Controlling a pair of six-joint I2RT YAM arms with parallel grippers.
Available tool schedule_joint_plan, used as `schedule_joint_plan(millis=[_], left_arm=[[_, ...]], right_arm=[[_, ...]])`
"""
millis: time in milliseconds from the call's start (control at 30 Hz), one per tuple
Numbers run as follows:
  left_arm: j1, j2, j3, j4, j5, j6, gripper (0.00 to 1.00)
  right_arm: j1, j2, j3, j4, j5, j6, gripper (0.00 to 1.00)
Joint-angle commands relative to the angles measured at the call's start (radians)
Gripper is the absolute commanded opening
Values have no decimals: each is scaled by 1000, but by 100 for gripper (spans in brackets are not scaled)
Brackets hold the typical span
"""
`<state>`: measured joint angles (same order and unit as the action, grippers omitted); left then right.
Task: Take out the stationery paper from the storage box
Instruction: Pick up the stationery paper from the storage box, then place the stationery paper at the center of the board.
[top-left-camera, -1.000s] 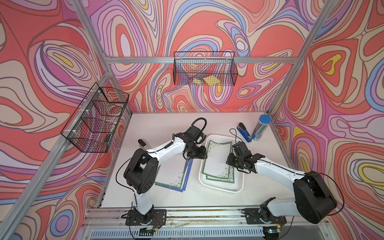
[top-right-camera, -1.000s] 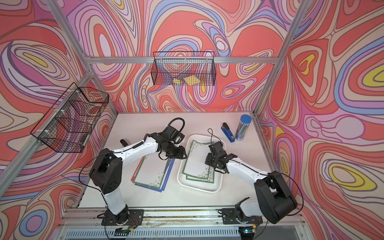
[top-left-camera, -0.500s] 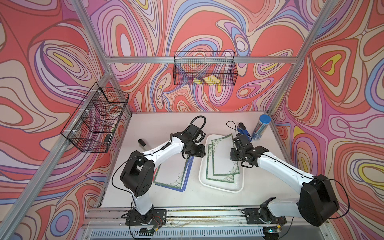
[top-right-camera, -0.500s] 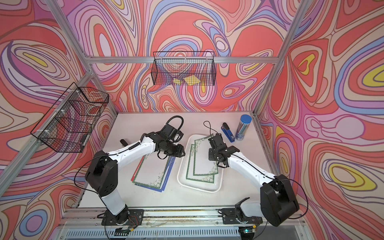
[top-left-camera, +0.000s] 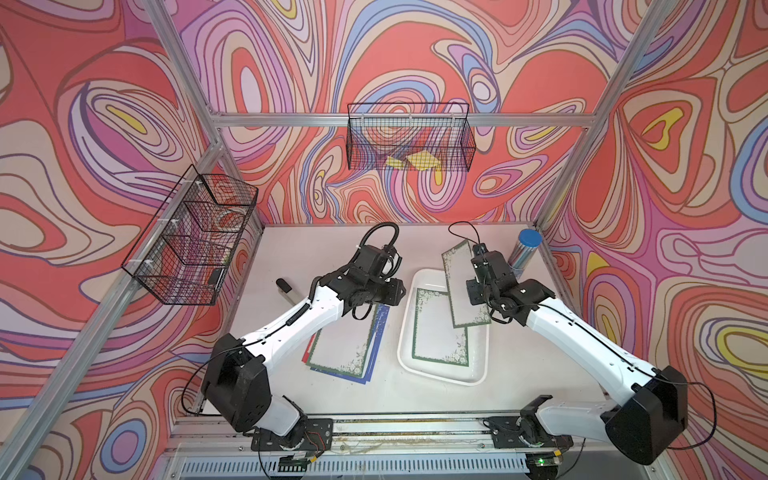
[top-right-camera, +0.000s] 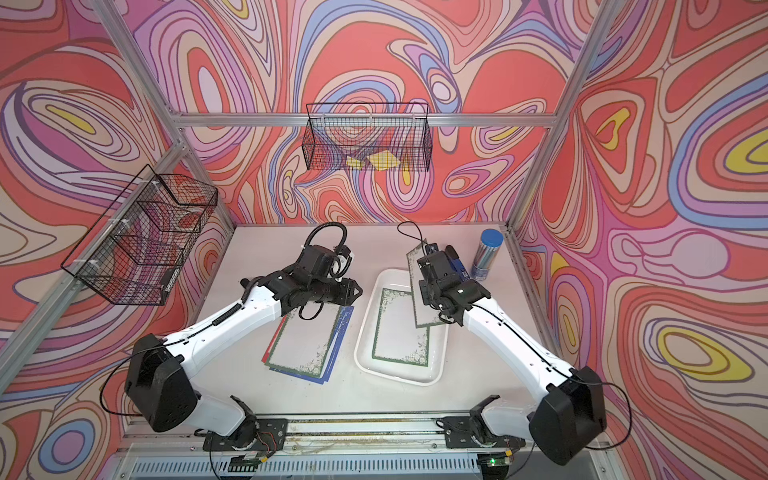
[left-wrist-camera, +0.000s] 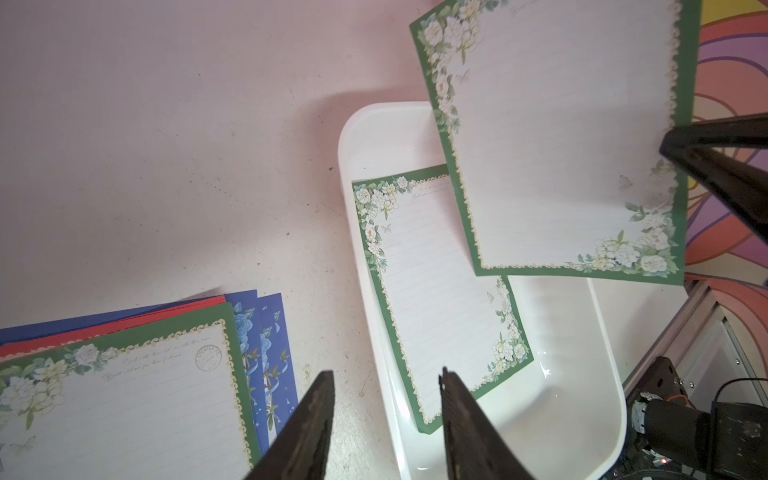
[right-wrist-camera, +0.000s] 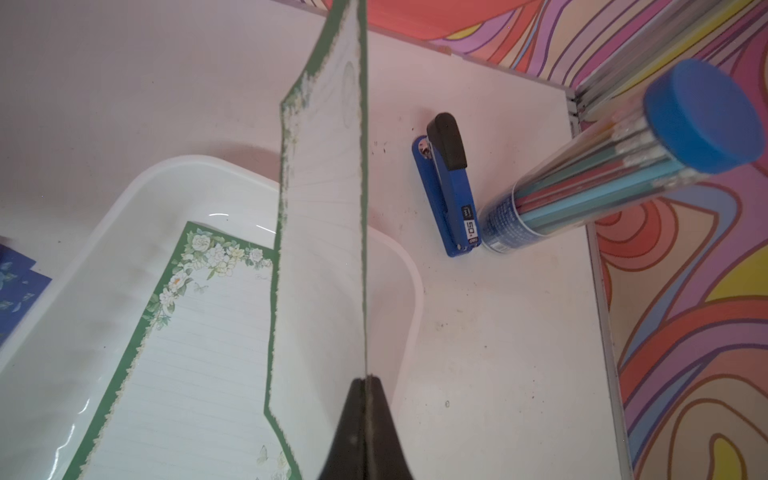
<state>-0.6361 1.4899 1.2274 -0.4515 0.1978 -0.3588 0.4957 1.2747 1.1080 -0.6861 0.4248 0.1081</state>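
The storage box (top-left-camera: 436, 376) (top-right-camera: 395, 376) is a shallow white tray right of the table's middle. One green-bordered sheet of stationery paper (top-left-camera: 436, 332) (left-wrist-camera: 436, 291) lies flat inside it. My right gripper (top-left-camera: 471, 291) (right-wrist-camera: 365, 379) is shut on the long edge of a second green-bordered sheet (top-left-camera: 459, 282) (left-wrist-camera: 561, 145). That sheet hangs tilted in the air over the box's far right part. My left gripper (top-left-camera: 399, 291) (left-wrist-camera: 386, 372) hovers open and empty over the table by the box's left rim. A pile of sheets (top-left-camera: 345, 349) (left-wrist-camera: 124, 395) lies on the table to the left of the box.
A blue stapler (right-wrist-camera: 451, 187) and an upright pencil tube with a blue cap (top-left-camera: 525, 249) stand at the back right corner. Wire baskets hang on the back wall (top-left-camera: 409, 137) and the left wall (top-left-camera: 191, 237). A small black object (top-left-camera: 284, 286) lies at the left.
My right gripper has lifted the green-bordered sheet out of the box, up and toward the back, so it now hangs tilted. The left gripper has narrowed slightly and moved up.
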Motion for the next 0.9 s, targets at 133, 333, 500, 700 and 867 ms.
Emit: schedule_joint_plan(millis=[133, 333, 500, 700, 867], left_arm=[[-5, -78, -51, 121, -62, 21, 48], [-4, -112, -92, 229, -62, 20, 50], [-4, -135, -160, 358, -110, 34, 53], [-5, -194, -309, 630, -111, 60, 57], [-5, -231, -365, 747, -71, 110, 60]], right_arm=[[71, -62, 23, 64, 96, -176, 0], [98, -137, 11, 128, 112, -269, 0], [102, -237, -17, 209, 48, -310, 0], [101, -388, -87, 336, -138, -345, 0], [102, -486, -136, 433, -221, -380, 0]])
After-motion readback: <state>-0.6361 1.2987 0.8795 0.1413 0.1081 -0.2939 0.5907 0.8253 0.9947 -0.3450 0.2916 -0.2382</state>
